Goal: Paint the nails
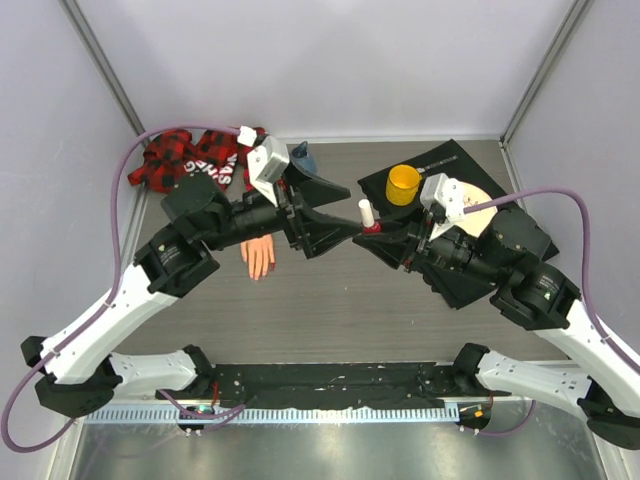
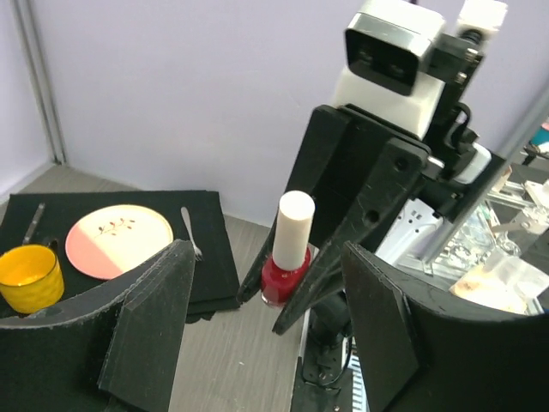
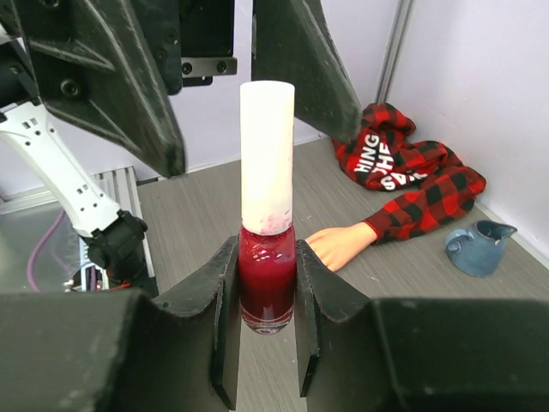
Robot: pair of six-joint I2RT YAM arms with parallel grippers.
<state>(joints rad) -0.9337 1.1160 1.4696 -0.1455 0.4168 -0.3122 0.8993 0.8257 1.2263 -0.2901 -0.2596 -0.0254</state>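
Two grippers meet mid-worktop. The right gripper (image 3: 267, 302) clamps the small red glass polish bottle (image 3: 266, 262) upright. The left gripper (image 1: 352, 212) stands open astride its white cylindrical cap (image 3: 267, 154). Uncapping looks next, which calls for a square close and twist. Toward the far-left corner lies the peach, plaid-sleeved mannequin hand (image 1: 258, 252), its nails (image 1: 257, 274) too small to judge.

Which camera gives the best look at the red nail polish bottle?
The right wrist view: the polish bottle fills the centre, upright between the jaws. The left wrist view shows it smaller, its base partly hidden; the top view shows mostly its white cap.
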